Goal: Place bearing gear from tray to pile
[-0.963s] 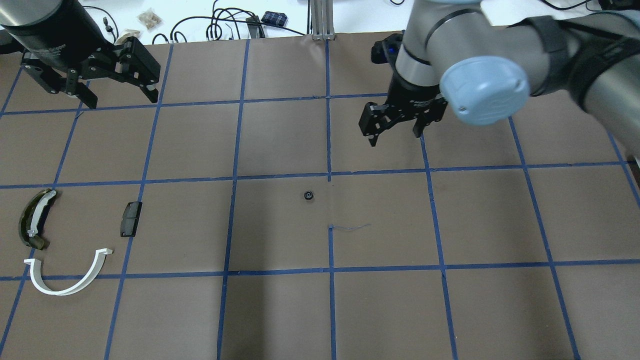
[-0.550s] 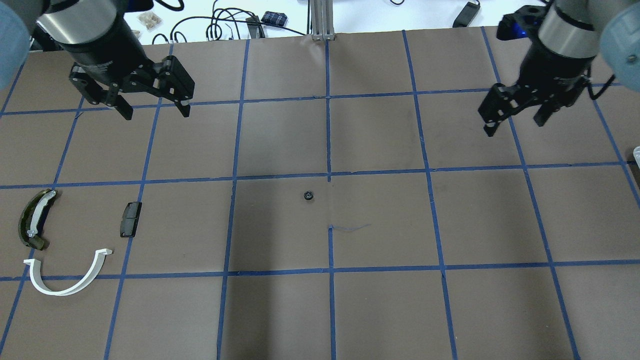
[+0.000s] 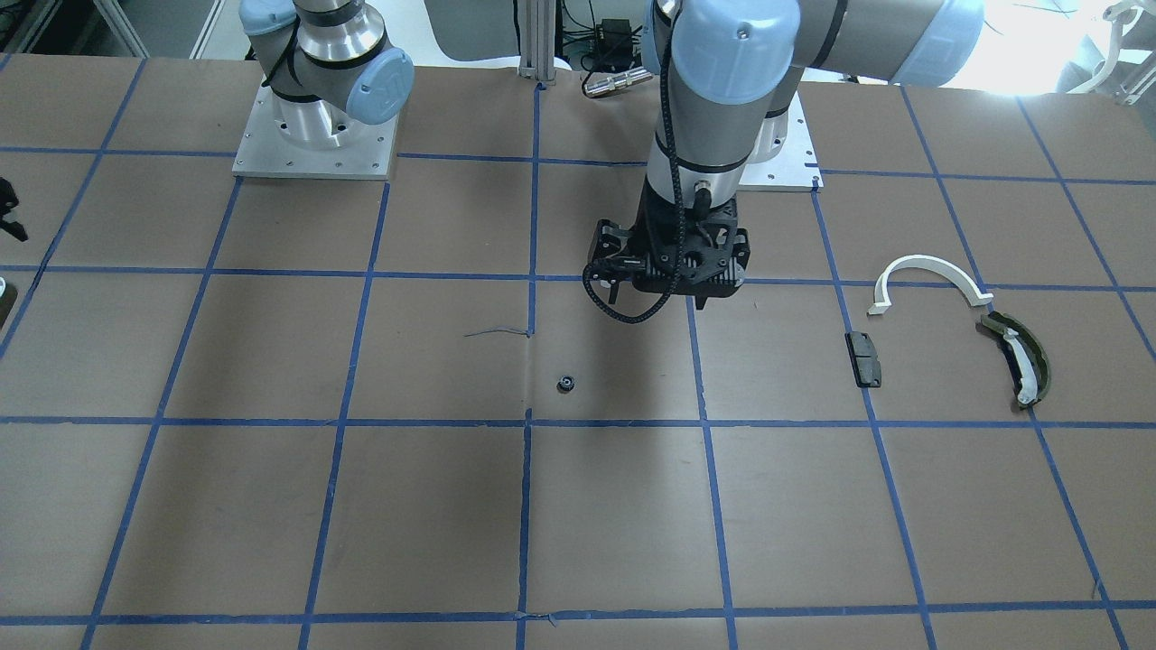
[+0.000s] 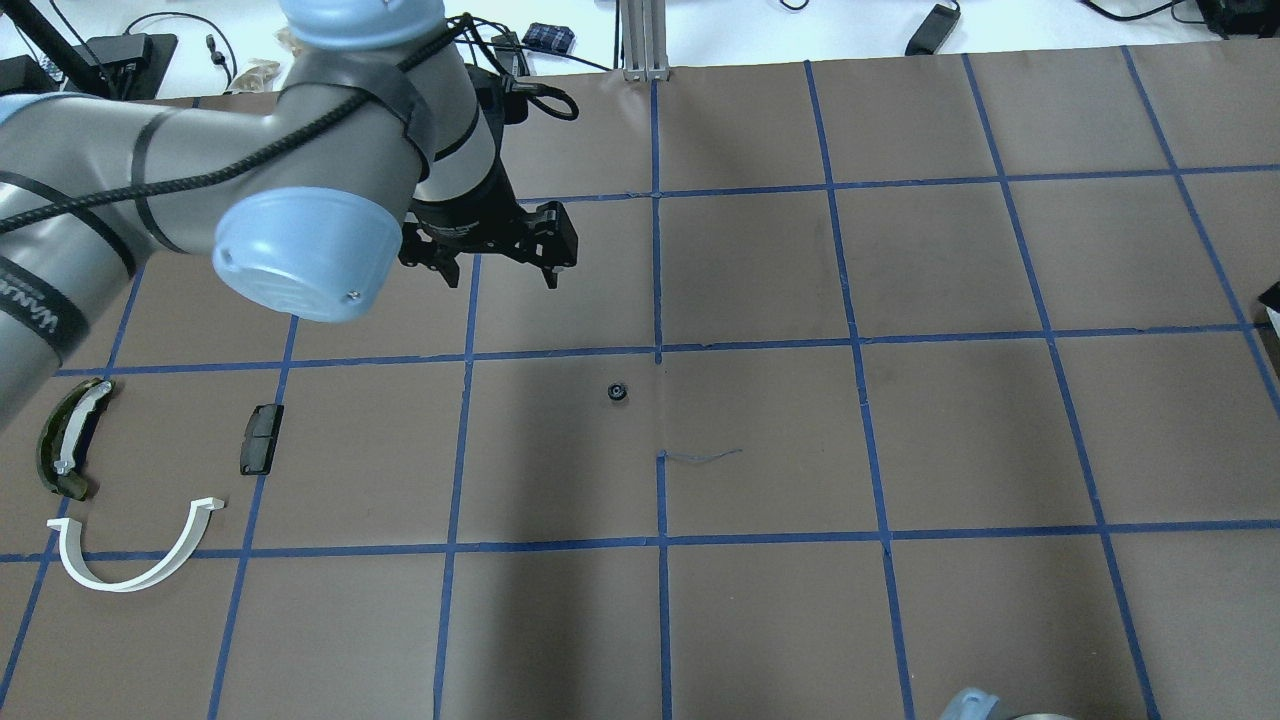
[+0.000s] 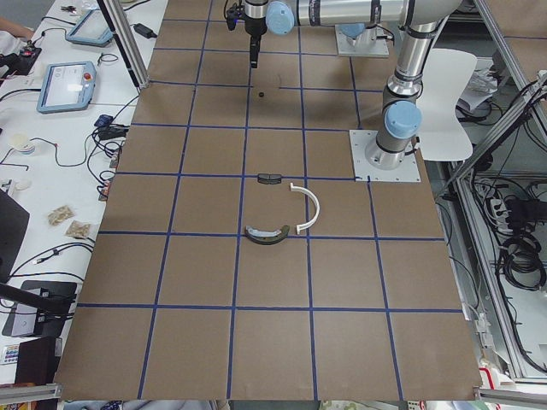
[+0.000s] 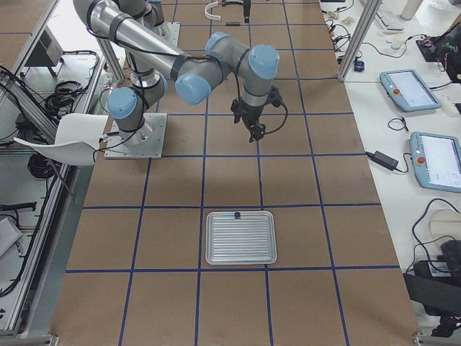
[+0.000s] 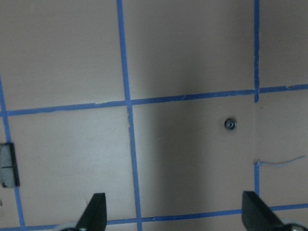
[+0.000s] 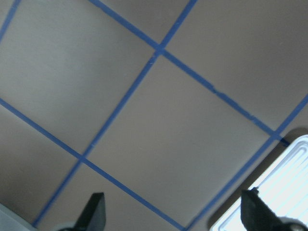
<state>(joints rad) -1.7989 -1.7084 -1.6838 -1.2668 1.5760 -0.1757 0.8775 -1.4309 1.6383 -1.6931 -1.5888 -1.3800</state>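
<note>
Bearing gear (image 4: 617, 391): is located lower right of the left gripper (image 4: 500, 276) in the overhead view (round, no long axis).
Left gripper state: released, nothing held.
Nearer arm: left.

1. Left arm (image 4: 150, 170): grey tubular links with pale blue round joint caps (image 4: 300, 255); one small screw shows on the cap nearest the left gripper (image 4: 500, 268).
2. Black ribbed cable (image 3: 623, 318) runs along the link and loops beside the black gripper.
3. Black band (image 4: 35, 310) with white lettering sits far up-arm from the gripper.
4. Right arm (image 6: 137, 34): same grey and blue; right gripper (image 6: 253, 132) is black.
5. Silver square base plates (image 3: 307, 162) have edge screws.
</note>
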